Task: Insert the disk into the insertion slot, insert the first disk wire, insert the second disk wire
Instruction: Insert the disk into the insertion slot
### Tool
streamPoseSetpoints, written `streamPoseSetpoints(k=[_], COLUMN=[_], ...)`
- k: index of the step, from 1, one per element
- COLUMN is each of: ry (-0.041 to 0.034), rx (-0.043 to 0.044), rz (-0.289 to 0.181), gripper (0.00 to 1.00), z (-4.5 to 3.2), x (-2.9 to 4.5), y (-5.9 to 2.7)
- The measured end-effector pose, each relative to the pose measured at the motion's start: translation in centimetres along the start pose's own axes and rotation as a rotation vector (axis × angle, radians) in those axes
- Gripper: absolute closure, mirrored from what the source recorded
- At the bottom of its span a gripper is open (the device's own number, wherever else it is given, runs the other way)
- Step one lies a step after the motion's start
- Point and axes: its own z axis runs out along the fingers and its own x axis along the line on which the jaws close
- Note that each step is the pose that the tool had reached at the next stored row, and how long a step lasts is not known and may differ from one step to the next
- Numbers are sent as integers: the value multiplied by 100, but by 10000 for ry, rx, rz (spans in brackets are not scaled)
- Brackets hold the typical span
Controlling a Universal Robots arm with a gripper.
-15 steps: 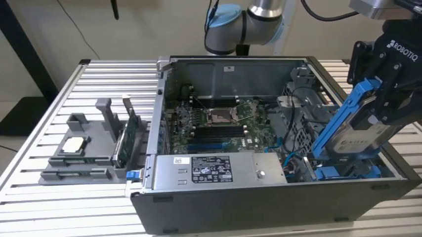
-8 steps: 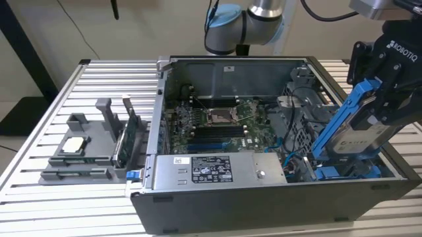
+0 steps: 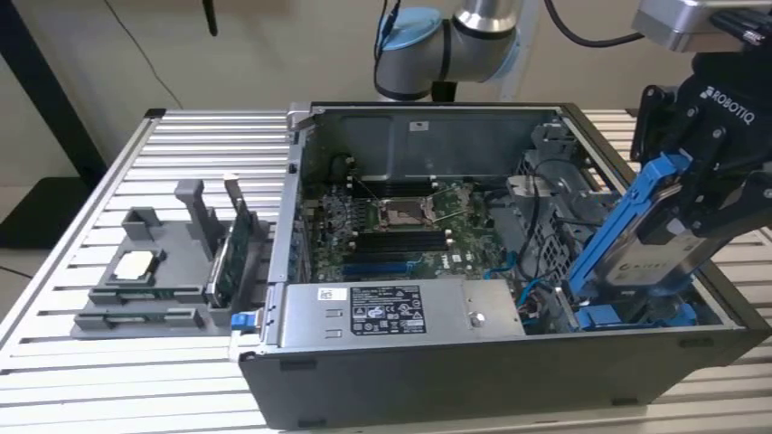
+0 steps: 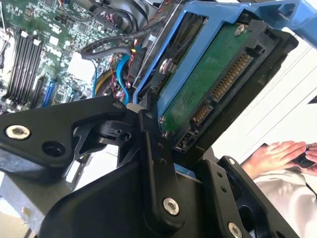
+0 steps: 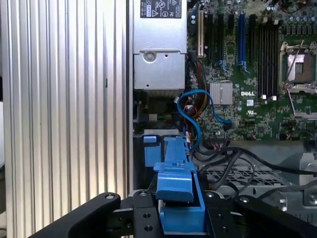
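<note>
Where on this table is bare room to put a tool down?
Bare slatted metal table lies in front of the grey plastic holder and behind it, at the exterior view's left. Crowded: the open black computer case, where the black gripper holds the blue-framed disk.

Case (image 3: 483, 384) on table (image 3: 108, 384), holder (image 3: 145, 298) at exterior view's left of it, disk (image 3: 635, 262) tilted into case

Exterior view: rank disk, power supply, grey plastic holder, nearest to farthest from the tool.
1. disk, clamped in the tool, exterior view's right.
2. power supply, middle, along the case wall.
3. grey plastic holder, outside the case, exterior view's left.
</note>
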Motion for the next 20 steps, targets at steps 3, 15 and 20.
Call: streamPoseSetpoints(k=[3, 15, 20], ry=[-1, -65, -102], rx=[0, -1, -2], rz=[1, -2, -4], gripper=[67, 67, 67], z=[47, 234, 324], x=[0, -1, -1], y=[-2, -20, -24])
